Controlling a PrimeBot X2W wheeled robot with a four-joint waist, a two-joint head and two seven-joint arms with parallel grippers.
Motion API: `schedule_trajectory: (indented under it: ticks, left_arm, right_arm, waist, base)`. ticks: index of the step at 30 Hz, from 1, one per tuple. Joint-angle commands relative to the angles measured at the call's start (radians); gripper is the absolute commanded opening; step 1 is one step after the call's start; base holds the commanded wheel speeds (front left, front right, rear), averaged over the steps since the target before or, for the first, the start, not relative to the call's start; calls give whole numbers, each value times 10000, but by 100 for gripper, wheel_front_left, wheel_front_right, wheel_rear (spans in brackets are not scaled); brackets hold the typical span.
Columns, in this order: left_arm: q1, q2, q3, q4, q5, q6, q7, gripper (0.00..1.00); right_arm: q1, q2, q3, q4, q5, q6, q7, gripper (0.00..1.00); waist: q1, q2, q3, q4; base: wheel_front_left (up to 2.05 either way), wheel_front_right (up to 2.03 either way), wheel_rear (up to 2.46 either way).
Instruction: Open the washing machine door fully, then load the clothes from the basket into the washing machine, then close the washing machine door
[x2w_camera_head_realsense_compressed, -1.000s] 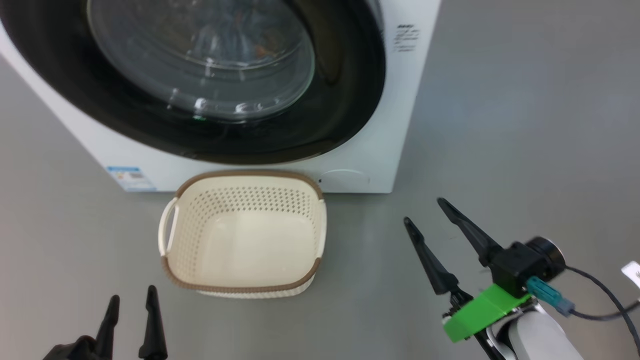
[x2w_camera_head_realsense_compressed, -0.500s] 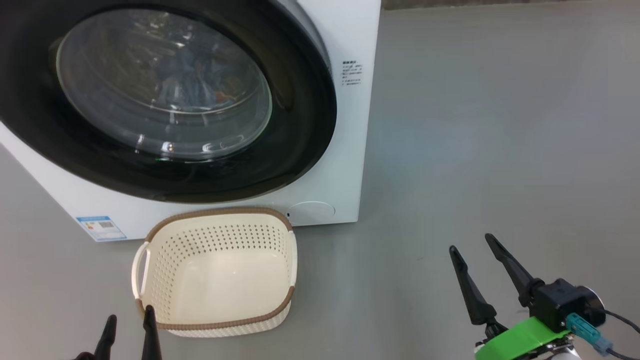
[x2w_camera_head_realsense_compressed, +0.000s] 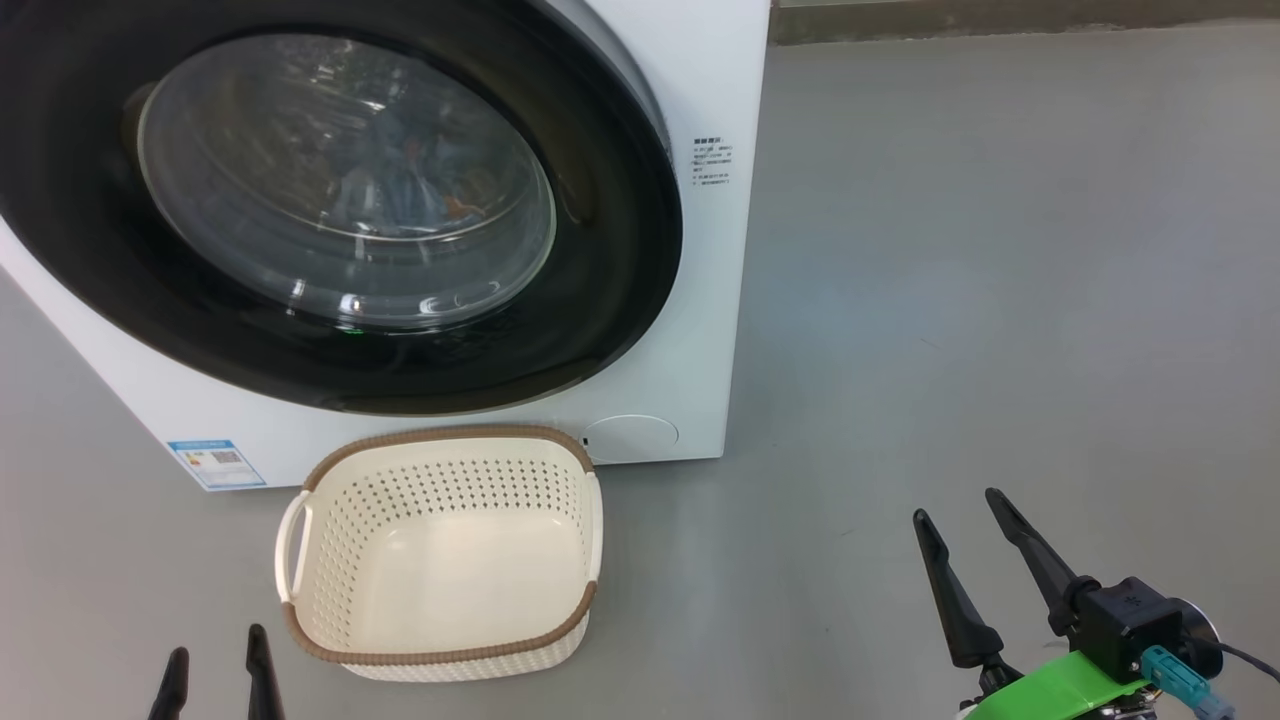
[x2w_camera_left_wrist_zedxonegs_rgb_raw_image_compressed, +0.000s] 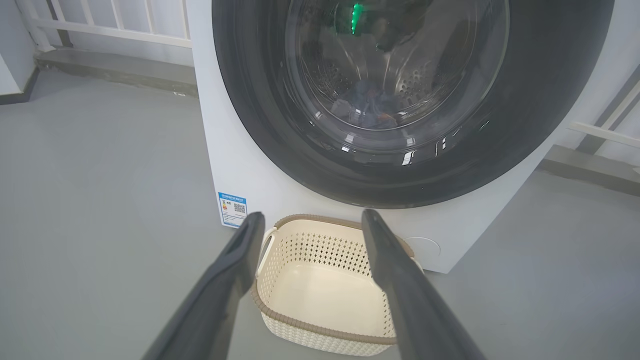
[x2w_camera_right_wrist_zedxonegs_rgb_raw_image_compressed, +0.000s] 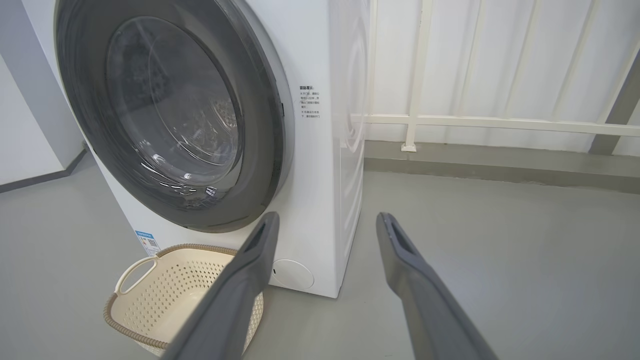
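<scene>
Head view: washing machine door (x2w_camera_head_realsense_compressed: 345, 200) shut, glossy black-rimmed, clear glass.

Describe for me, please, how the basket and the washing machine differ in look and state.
The basket is small, cream and perforated with a brown rim; the washing machine is big, white and smooth-sided. The basket is open-topped and empty; the washing machine has its black-rimmed door shut, with clothes visible behind it. Both stand on the grey floor, the basket just in front of the washing machine.

Cream perforated basket (x2w_camera_head_realsense_compressed: 440, 560), brown rim; white washing machine (x2w_camera_head_realsense_compressed: 715, 300).
</scene>
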Motion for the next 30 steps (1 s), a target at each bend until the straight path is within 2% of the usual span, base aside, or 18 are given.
schedule_trajectory:
  ticks: [1,7,30]
  left_arm:
    - [-101,120,297,-257,134,-48,-65,100]
    - [-63,120,87,-296,57,-192,-65,100]
    - [-61,120,44,-310,26,-246,-65,100]
  right_arm:
    - [-114,4,171,-228,-73,-57,-44,100]
    - [-134,38,138,-231,-67,-57,-44,100]
    - [-89,165,-454,112,-8,-57,-44,100]
  waist:
    - [0,0,7,47]
    - [0,0,28,124]
    - [0,0,98,126]
  base:
    - [0,0,0]
    - [0,0,0]
    - [0,0,0]
